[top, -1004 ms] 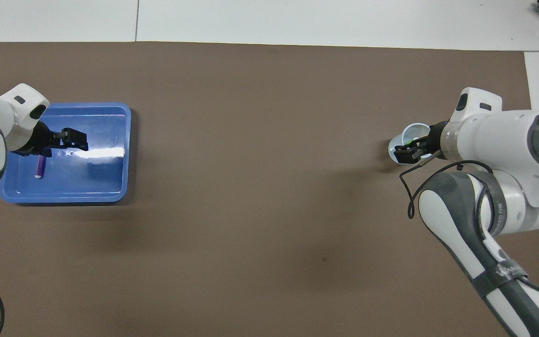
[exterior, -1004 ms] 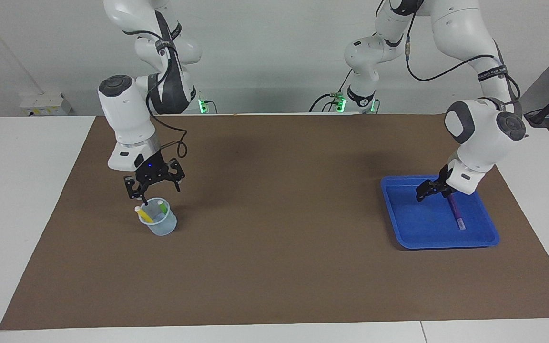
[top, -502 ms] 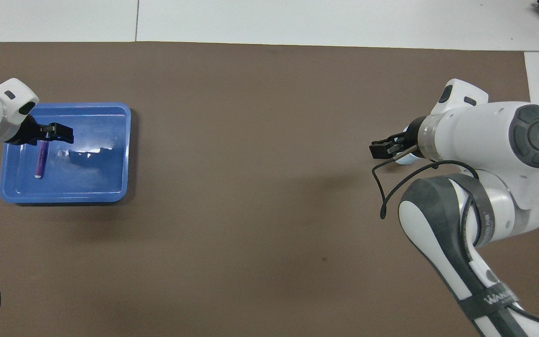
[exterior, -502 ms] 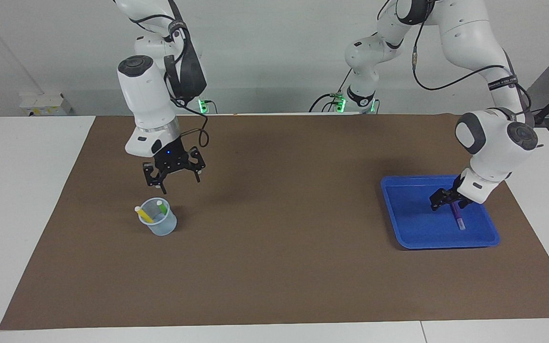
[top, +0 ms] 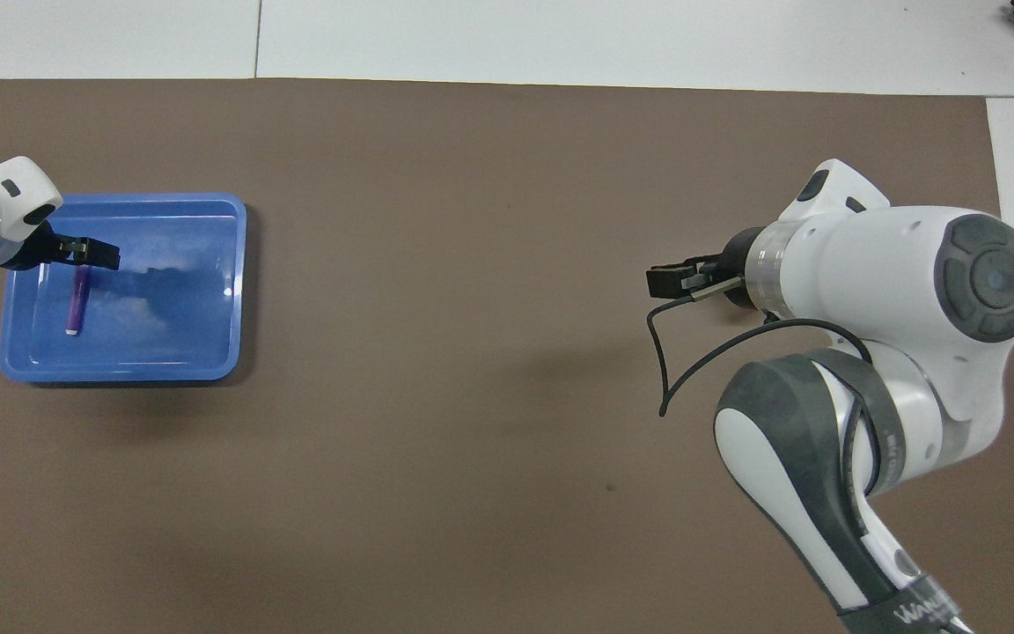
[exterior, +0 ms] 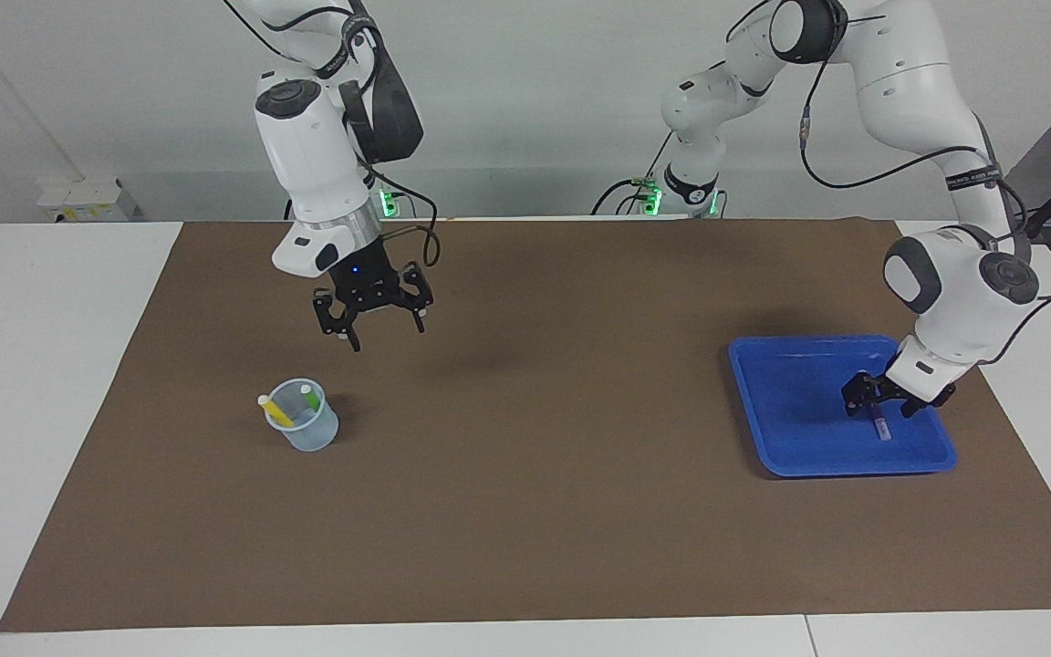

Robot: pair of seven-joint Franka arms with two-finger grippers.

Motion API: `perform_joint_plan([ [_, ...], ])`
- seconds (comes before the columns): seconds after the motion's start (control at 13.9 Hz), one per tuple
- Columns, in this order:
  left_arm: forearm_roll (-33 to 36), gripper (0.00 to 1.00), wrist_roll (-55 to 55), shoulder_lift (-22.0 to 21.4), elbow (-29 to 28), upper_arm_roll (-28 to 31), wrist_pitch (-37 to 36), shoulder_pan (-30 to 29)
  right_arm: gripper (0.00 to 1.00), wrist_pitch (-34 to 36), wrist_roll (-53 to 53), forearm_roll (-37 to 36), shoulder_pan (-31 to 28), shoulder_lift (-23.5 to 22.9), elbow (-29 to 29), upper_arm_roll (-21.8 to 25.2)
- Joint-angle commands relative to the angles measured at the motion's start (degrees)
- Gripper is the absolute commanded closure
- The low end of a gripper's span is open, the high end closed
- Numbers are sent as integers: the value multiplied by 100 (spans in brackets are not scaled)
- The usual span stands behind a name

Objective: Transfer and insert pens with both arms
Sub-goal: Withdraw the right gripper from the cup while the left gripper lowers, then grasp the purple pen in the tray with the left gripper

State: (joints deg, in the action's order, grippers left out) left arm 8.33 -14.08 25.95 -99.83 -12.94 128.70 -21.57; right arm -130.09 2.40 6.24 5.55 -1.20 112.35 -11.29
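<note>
Brown matting (exterior: 544,474) covers the desk between white margins. We note the yellow pen (exterior: 274,410) and green pen (exterior: 309,396) standing in the clear cup (exterior: 305,427) toward the right arm's end; the purple pen (exterior: 879,424) lies flat in the blue tray (exterior: 795,401) toward the left arm's end. Right pincer (exterior: 383,326) hangs open and empty over bare mat, up from the cup. Left pincer (exterior: 884,408) is low over the purple pen, jaws spread, seemingly astride its barrel; contact uncertain from here. Step in hand, we judge: picking the last pen. Next: close on the barrel, lift clear of the tray wall, carry toward mid-desk for handover.
</note>
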Motion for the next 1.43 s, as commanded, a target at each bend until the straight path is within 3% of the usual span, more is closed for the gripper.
perform_joint_plan([
  [0.0, 152, 0, -130, 235, 236, -51, 85, -76, 0, 160, 593, 437, 51, 76, -47, -119],
  [0.79, 64, 2, -244, 226, -28, -51, 207, -181, 0, 46, 2396, 1792, 447, 67, -108, -119],
  [0.86, 64, 4, -253, 226, -63, -51, 234, -199, 0, -7, 2536, 1985, 473, 67, -108, -119],
  [1.0, 64, 19, -253, 200, -185, -68, 243, -225, 0, -217, 2879, 2145, 639, 67, -108, -119],
  [1.22, 64, 20, -253, 191, -203, -60, 243, -225, 0, -288, 3537, 2145, 886, 67, -108, -119],
  [1.36, 64, 27, -253, 183, -212, -60, 243, -225, 0, -297, 3759, 2180, 939, 67, -126, -119],
])
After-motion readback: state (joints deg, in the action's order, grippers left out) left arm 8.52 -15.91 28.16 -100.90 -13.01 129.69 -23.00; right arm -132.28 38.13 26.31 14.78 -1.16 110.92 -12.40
